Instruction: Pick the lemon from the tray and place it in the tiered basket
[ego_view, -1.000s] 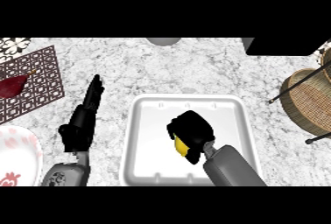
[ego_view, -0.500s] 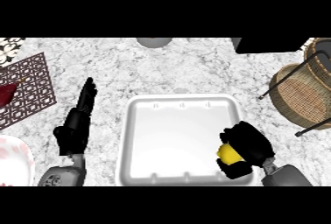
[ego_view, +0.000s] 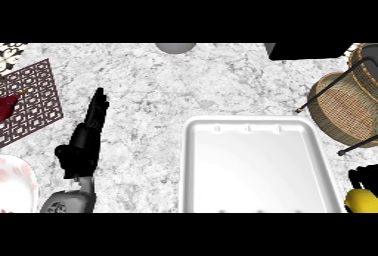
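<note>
The yellow lemon (ego_view: 361, 201) shows at the lower right edge of the head view, just right of the white tray (ego_view: 251, 127). My right hand (ego_view: 363, 179) is curled round the lemon; only its dark fingers show above the fruit. The tray holds nothing. The tiered wicker basket (ego_view: 342, 108) with black wire legs stands at the right edge, beyond the hand. My left hand (ego_view: 83, 142) rests open on the counter at the left, fingers pointing away from me.
A brown lattice mat (ego_view: 33, 97) with a dark red object (ego_view: 7, 104) lies at the far left. A white patterned plate (ego_view: 15, 184) sits at the lower left. A grey round object (ego_view: 176, 47) and a black block (ego_view: 306, 50) line the far edge.
My right hand has carried the lemon from over the tray to beyond its right rim. The view has barely shifted, but the tray appears further right.
</note>
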